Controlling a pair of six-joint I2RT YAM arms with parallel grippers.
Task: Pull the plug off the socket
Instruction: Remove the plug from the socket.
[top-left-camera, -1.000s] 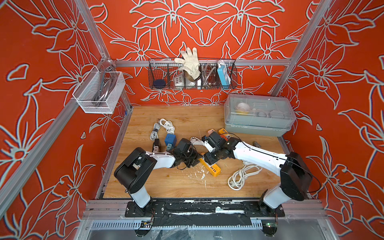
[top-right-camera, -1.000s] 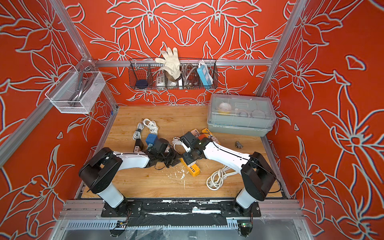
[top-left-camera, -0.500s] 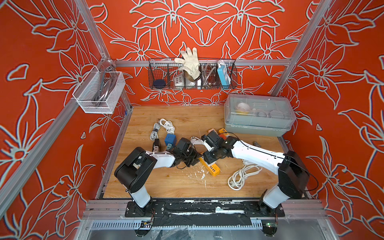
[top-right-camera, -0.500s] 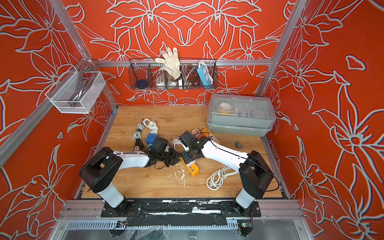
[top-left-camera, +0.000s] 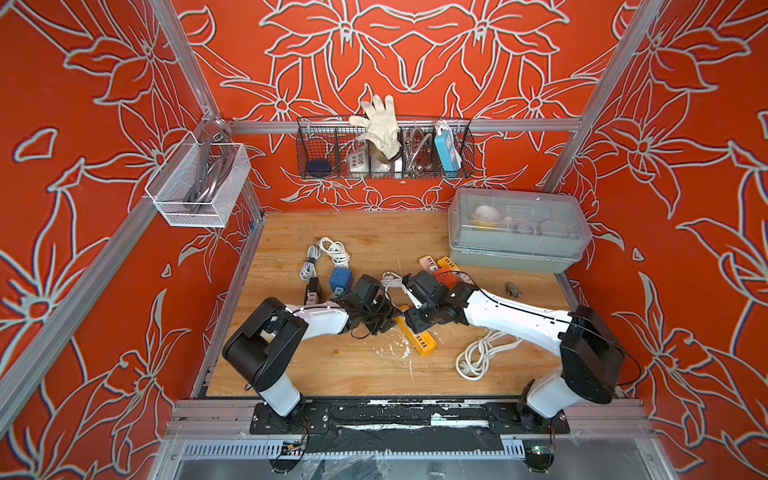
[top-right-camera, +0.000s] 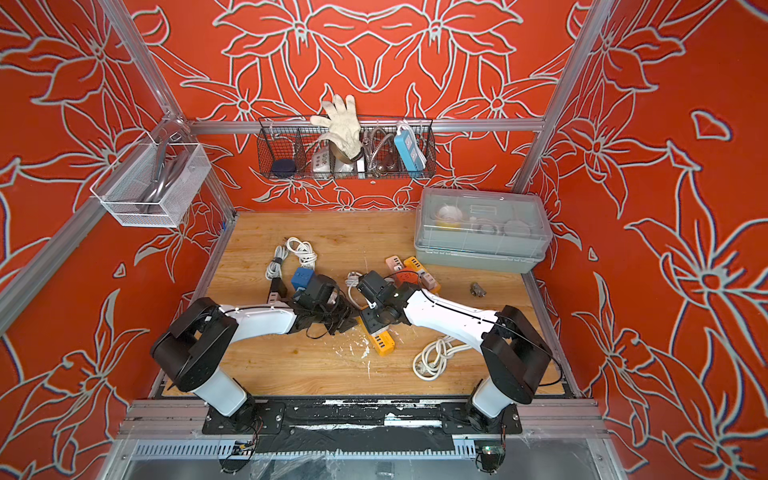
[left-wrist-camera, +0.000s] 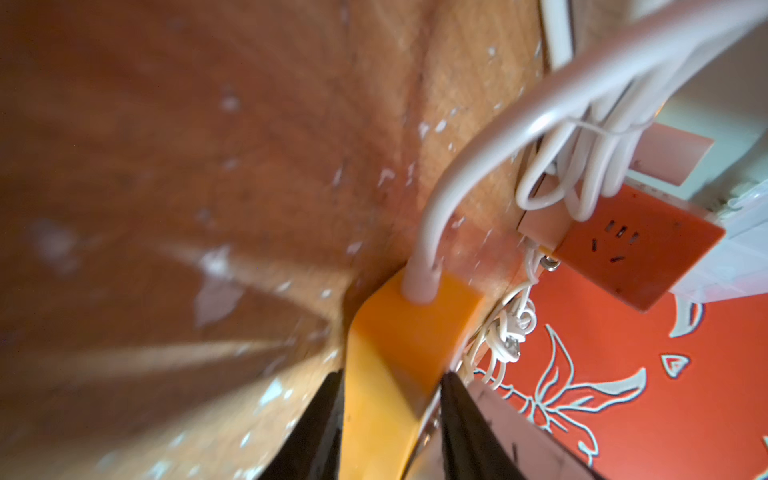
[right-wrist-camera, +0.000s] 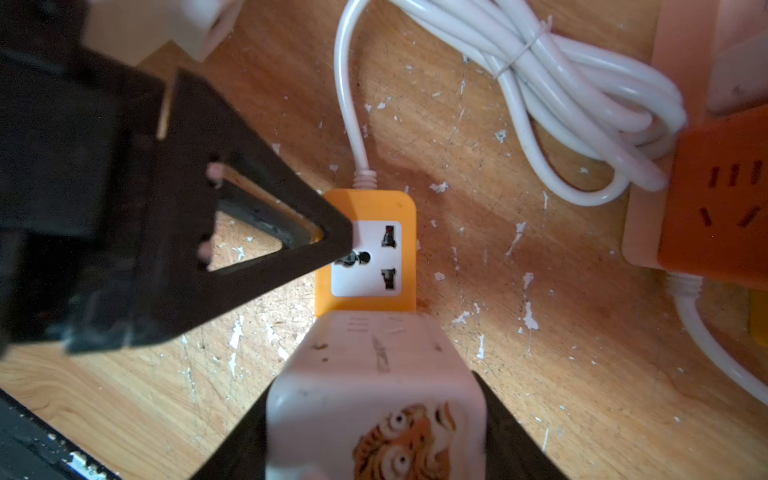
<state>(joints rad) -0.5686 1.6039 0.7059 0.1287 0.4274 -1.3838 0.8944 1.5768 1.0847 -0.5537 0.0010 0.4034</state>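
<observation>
Although the faint moulded marks on the white plug (right-wrist-camera: 370, 357) are too blurred to read, its printed tiger face is plain. The right jaws are clamped on the plug's sides. The plug stands on the yellow power strip (right-wrist-camera: 365, 203) at mid-bench in both top views, and its pins are hidden. The left jaws are clamped across the strip near its cord end. An orange socket cube (right-wrist-camera: 723, 199) and a bundled white cord (right-wrist-camera: 561, 83) crowd the upper right of the right wrist frame. Bare bench (top-left-camera: 332, 370) lies open at the lower left in a top view, and a loose cord coil (top-left-camera: 482, 353) lies to the lower right.
</observation>
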